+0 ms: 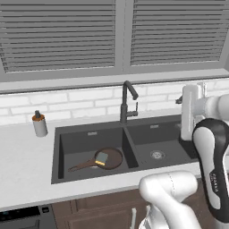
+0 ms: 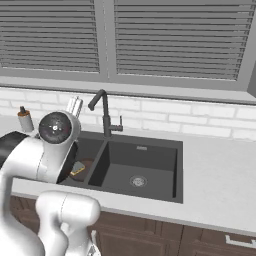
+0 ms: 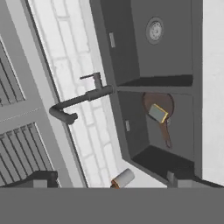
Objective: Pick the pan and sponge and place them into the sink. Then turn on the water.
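We see the two-finger gripper (image 3: 181,180) spread wide, empty, touching nothing. Round dark brown frying pan (image 1: 107,158) lies in the dark grey double-basin sink (image 1: 129,141), left basin; grey-green sponge (image 1: 102,158) on it, handle toward 8 o'clock.

White rounded links are seen on the arm (image 1: 170,197), joined by dark joints; a round dark cap and small lettering are carried.
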Robot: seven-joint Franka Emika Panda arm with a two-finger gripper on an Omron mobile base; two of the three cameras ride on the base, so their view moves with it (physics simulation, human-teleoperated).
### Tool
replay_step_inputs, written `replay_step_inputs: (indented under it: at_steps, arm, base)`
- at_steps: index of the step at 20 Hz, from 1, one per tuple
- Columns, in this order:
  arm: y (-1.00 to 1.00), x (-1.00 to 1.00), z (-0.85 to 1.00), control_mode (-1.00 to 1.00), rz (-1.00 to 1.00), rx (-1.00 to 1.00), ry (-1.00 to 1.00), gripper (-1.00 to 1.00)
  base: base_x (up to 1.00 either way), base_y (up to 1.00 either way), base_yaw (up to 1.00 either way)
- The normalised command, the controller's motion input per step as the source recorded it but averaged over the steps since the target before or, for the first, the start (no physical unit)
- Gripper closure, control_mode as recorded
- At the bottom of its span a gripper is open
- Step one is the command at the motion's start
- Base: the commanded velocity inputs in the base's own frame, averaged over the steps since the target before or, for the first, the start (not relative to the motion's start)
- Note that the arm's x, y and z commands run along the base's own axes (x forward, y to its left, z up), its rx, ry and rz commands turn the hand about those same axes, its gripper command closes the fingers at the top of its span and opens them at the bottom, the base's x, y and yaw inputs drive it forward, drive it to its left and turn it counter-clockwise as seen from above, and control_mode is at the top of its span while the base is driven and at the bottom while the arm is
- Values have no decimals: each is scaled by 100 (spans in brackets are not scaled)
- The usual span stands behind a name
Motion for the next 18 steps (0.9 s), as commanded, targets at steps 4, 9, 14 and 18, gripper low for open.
replay_step_inputs:
  at_steps: [4,9,14,18]
  arm:
    - [-61,0,-13,-100,-10,24,0,-100]
    - [-65,3,-12,-100,-5,25,0,-100]
    - [-55,23,-9,-100,-2,27,5,-100]
    - [-52,40,-11,-100,0,32,13,-100]
  base:
    - [0,0,0]
    - [0,0,0]
    - [0,0,0]
    - [0,0,0]
